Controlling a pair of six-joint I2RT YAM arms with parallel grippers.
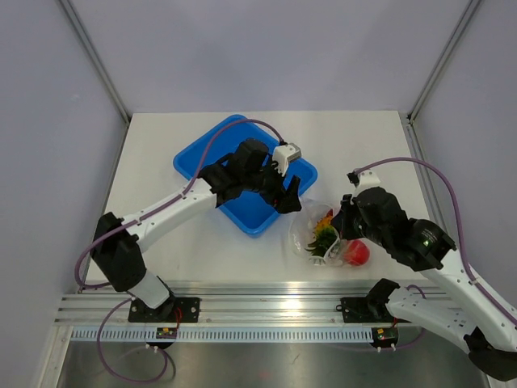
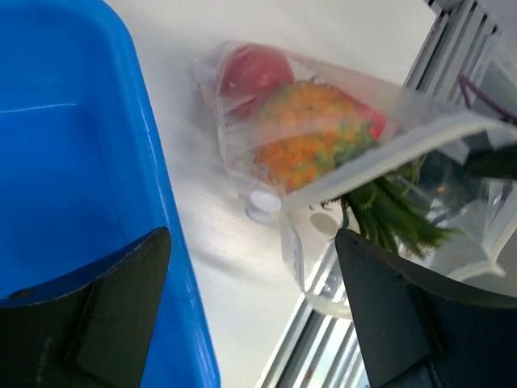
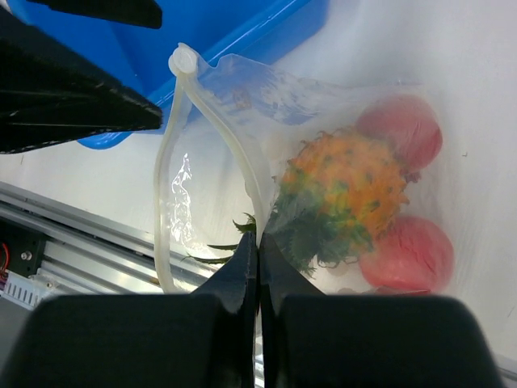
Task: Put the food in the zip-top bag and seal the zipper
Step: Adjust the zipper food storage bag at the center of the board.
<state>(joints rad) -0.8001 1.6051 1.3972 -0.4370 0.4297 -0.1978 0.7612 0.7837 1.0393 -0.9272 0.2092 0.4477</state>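
The clear zip-top bag (image 1: 311,234) lies on the table right of the blue tray. Inside it are the orange pineapple (image 3: 343,190) and two red fruits (image 3: 401,129) (image 3: 409,252). The pineapple's green leaves (image 2: 396,214) poke out at the mouth. The zipper strip (image 3: 212,113) gapes open in a loop, with a white tab (image 3: 183,59) at its end. My right gripper (image 3: 258,234) is shut on the bag's mouth edge; in the top view it (image 1: 342,230) sits at the bag's right side. My left gripper (image 2: 252,246) is open and empty, hovering between tray and bag (image 2: 299,121).
The blue tray (image 1: 212,153) stands at the middle left, its rim (image 2: 153,162) just left of my left gripper (image 1: 288,198). The aluminium rail (image 1: 266,301) runs along the near table edge, close to the bag's mouth.
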